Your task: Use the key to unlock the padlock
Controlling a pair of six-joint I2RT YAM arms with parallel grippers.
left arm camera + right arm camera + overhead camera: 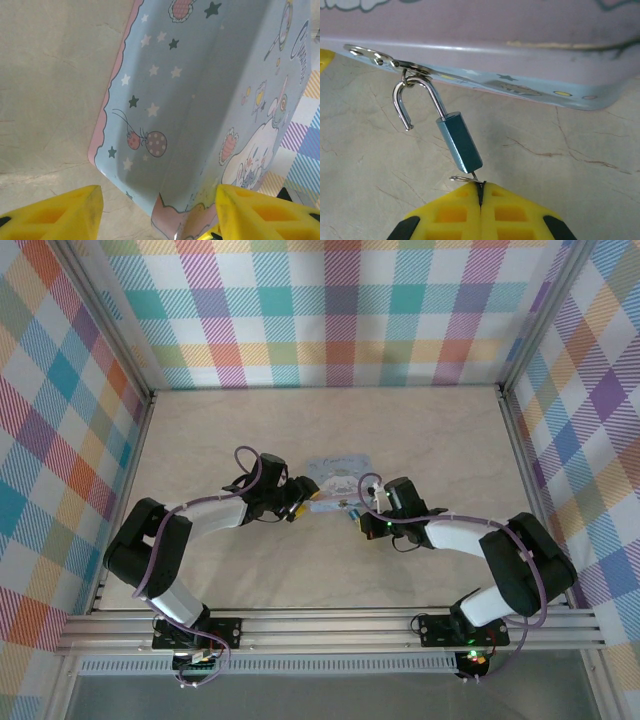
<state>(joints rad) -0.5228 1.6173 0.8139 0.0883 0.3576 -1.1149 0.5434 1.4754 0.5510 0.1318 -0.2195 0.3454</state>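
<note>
Reaching inward from seven and five o'clock of the overhead view, two black-and-silver arms meet at a pale blue tin (338, 470). It lies flat near the centre of a cream, marble-patterned table (420, 430). The tin carries cartoon drawings, stars and a pink scalloped border.

The left gripper (157, 215) stands at the tin's nine o'clock side. From its wrist camera, its two yellow fingers (55, 215) are spread apart with one corner of the tin between them. Bare table shows between the left-hand finger and the tin, so nothing is clamped.

The right gripper (481, 192) is at the tin's five o'clock side. Just above its fingertips is the padlock (460, 143), a tiny blue cylinder slanting from eleven o'clock down to five o'clock. The yellow fingers are pressed together, pinching the key (468, 178), a small silver piece at the lock's lower end. The silver shackle (400, 102) is hooked through a metal fitting (415, 66) on the tin's edge. Its short leg hangs free of the blue body.
</note>
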